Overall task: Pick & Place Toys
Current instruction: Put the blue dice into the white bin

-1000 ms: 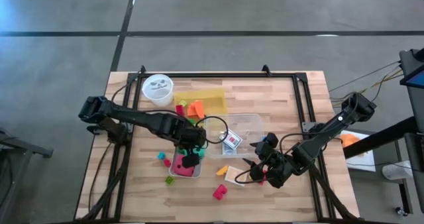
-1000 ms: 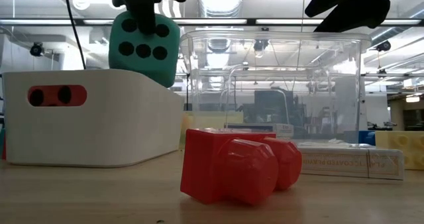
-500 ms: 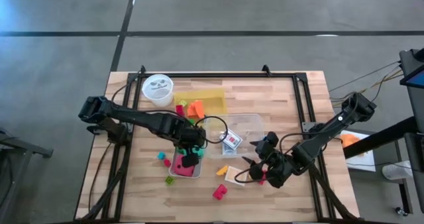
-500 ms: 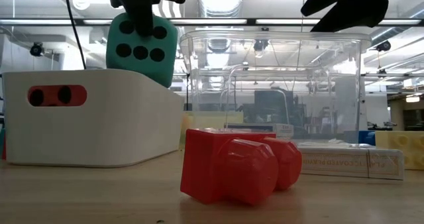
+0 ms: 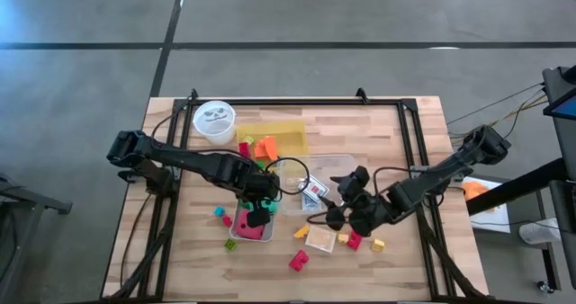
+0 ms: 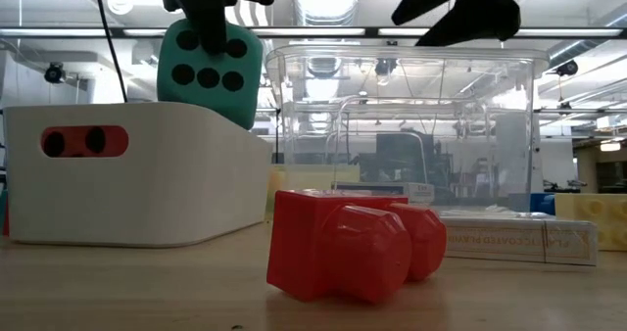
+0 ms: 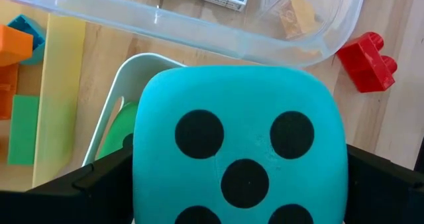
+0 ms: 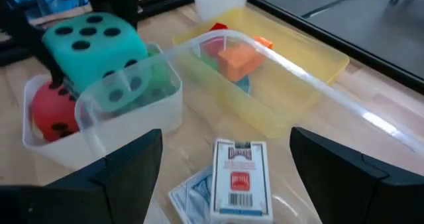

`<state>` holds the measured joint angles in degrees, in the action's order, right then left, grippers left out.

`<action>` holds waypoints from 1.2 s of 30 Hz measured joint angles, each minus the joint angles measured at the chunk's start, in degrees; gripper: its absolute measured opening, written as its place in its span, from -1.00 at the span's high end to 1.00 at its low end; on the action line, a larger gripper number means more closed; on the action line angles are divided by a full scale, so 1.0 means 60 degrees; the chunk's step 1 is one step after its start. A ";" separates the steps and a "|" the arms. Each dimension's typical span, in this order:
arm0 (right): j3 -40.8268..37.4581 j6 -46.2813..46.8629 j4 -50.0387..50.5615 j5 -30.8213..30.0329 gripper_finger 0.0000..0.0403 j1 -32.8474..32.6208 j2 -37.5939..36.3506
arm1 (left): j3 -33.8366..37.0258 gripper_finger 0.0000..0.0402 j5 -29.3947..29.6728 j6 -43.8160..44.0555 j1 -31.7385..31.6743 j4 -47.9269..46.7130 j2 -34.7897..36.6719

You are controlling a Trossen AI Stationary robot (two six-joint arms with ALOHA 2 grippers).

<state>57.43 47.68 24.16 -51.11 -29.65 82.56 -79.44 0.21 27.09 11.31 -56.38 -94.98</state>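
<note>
From above, the white cup (image 5: 214, 120) stood at about ten o'clock on the table (image 5: 405, 133), with the yellow tray (image 5: 286, 131) just to its right holding an orange block (image 5: 265, 147). The left arm reached in from nine o'clock, and its left gripper (image 5: 258, 196) hung over the white bin (image 5: 253, 225) near the table's middle. That view hid what it carried; the left wrist view showed the fingers (image 7: 99, 177) spread wide and pinching a teal die (image 7: 240, 151) between them, above the bin's rim, with a green die (image 7: 118, 128) partly visible beneath. The low view confirmed the teal die (image 6: 210, 65) sat raised above the bin wall (image 6: 147, 174), not resting inside. A red die (image 8: 50, 111) showed in the bin from the right wrist view.

Further right, the clear box (image 5: 337, 171) lay at the centre with a card pack (image 5: 314, 192) inside; the right wrist view read that pack (image 8: 240, 174) more plainly, red-labelled and upright. The right gripper (image 5: 340, 205), coming from three o'clock, hovered over the box's near edge, fingers (image 8: 126, 168) spread and holding nothing. A red block (image 5: 298, 260) lay at six o'clock, looming large in the low view (image 6: 343, 245). A yellow block (image 5: 378, 245) sat toward five o'clock.
</note>
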 joint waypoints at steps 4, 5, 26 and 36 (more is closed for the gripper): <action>0.0000 -0.0020 -0.0299 -0.0008 -0.61 0.0202 0.0000 | 0.0000 -0.99 0.0000 -0.0003 0.0000 0.0001 0.0000; 0.0000 -0.0018 -0.0447 -0.0022 -0.61 0.0273 0.0000 | 0.0000 -0.99 0.0000 0.0000 0.0000 0.0004 0.0000; -0.0044 -0.7643 -0.7703 0.2316 -0.61 0.1206 0.2298 | 0.0345 -0.99 0.0783 -0.0161 0.0169 -0.0206 0.0673; -0.0022 -0.7402 -0.8108 0.4647 -0.61 0.1930 0.2303 | 0.1497 -0.99 0.0419 -0.0003 0.0185 0.0641 0.1038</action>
<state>57.30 3.27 -24.49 -23.23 -18.07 96.38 -70.46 2.72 27.07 12.42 -52.53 -88.75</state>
